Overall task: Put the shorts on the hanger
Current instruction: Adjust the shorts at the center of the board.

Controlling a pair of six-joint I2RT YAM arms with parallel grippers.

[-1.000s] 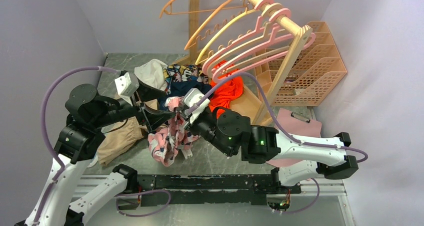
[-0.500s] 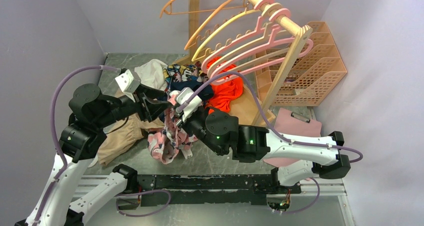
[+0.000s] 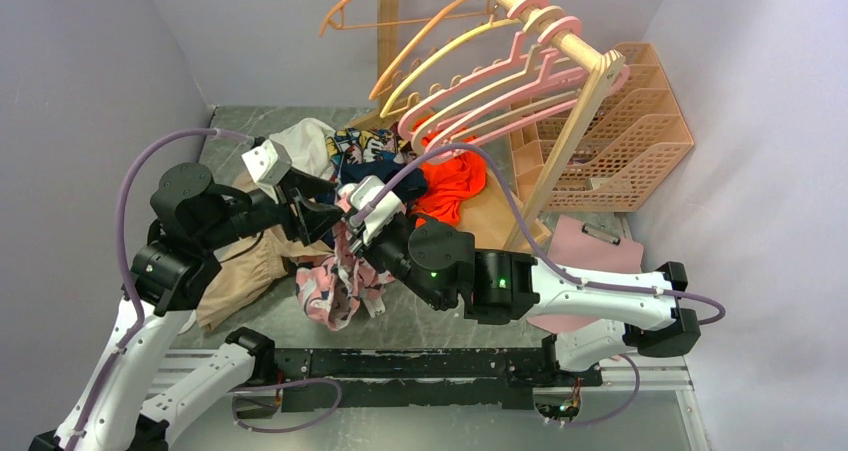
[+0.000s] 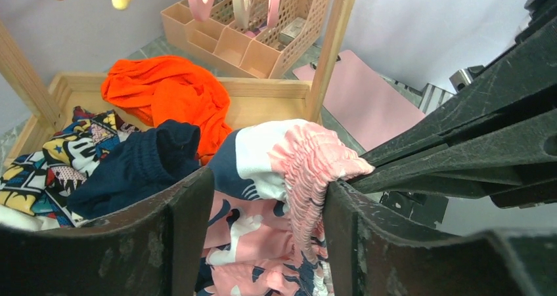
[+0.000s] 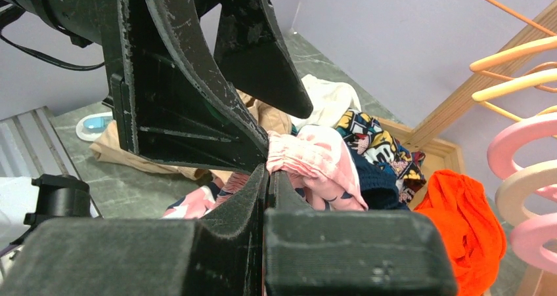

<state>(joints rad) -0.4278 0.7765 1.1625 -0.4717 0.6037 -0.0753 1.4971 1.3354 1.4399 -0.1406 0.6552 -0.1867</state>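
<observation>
On the left of the top view, my left arm reaches in over a crumpled beige garment. The left gripper is spread wide, one finger on each side of the gathered waistband of the shorts and gripping nothing. The shorts are bunched and lifted at the waistband, and the rest hangs down in a heap onto the table, just in front of the arm bases. The right gripper comes in from the right with its fingers pressed tight together, pinching the waistband's pink ruffled edge. Behind the shorts lie a dark navy garment and a comic-print garment. To their right, an orange-red garment sits on the wooden base of the rack. The pink hanger hangs on the rack's rail among orange and yellow hangers, above and well apart from the shorts. A peach plastic basket stands farthest right.
</observation>
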